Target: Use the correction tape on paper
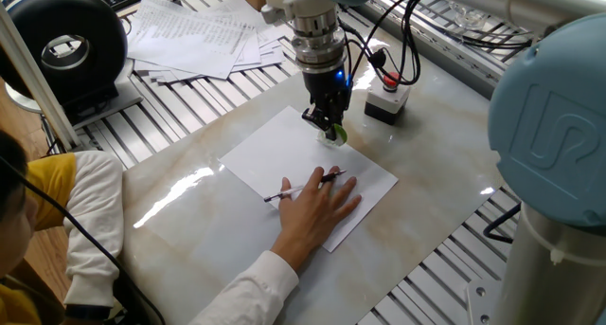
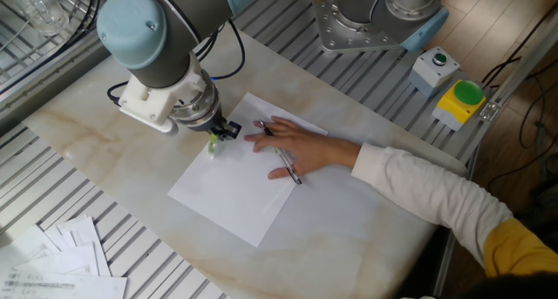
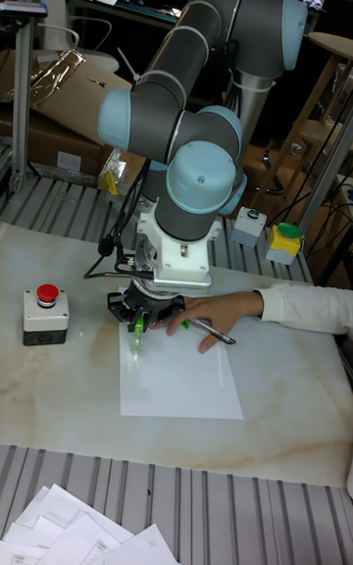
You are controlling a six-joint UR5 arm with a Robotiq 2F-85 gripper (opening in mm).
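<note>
The black two-finger pincer (image 1: 329,124) is clamped on a small green-and-white correction tape dispenser (image 2: 212,145), tip down on the blank white rectangular paper sheet (image 1: 284,159) near its far edge. The sheet lies flat mid-bench on the pale marble bench (image 1: 189,240). A person's hand (image 1: 317,209) presses the paper's near side (a dark pen (image 2: 288,166) under the fingers)

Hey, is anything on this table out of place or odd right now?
Yes: a person's hand lies flat on the paper, a pen under its fingers, close to the gripper holding the green correction tape on the sheet. Nothing looks spilled or damaged.
</note>
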